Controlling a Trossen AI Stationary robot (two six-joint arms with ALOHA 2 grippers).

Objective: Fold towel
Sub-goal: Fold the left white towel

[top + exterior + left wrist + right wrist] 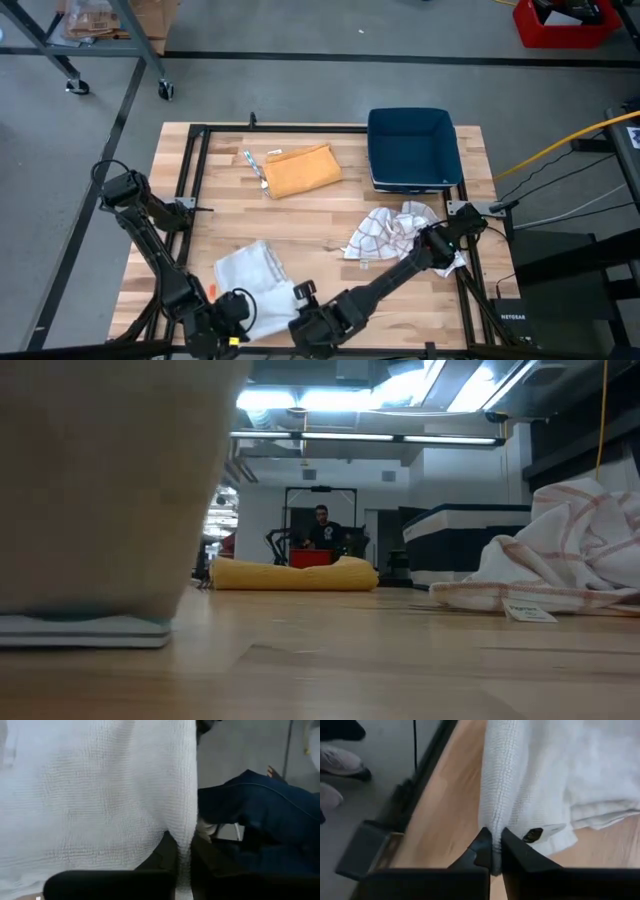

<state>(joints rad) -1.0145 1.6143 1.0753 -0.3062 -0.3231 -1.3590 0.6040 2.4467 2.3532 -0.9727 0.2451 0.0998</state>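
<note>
With the left gripper [182, 865] and right gripper [494, 851] each pinched tight on the near edge of the white waffle-weave cotton towel [255, 275] (at the table's front), lift both evenly, keeping the edge taut.

Left arm bent low along the table's left side, left gripper [182, 865] at the near edge, fingers pinched tight on the towel [95, 795]. Right arm stretched low across from the right side, right gripper [495, 847] close by, fingers also pinched on the towel's edge.
</note>
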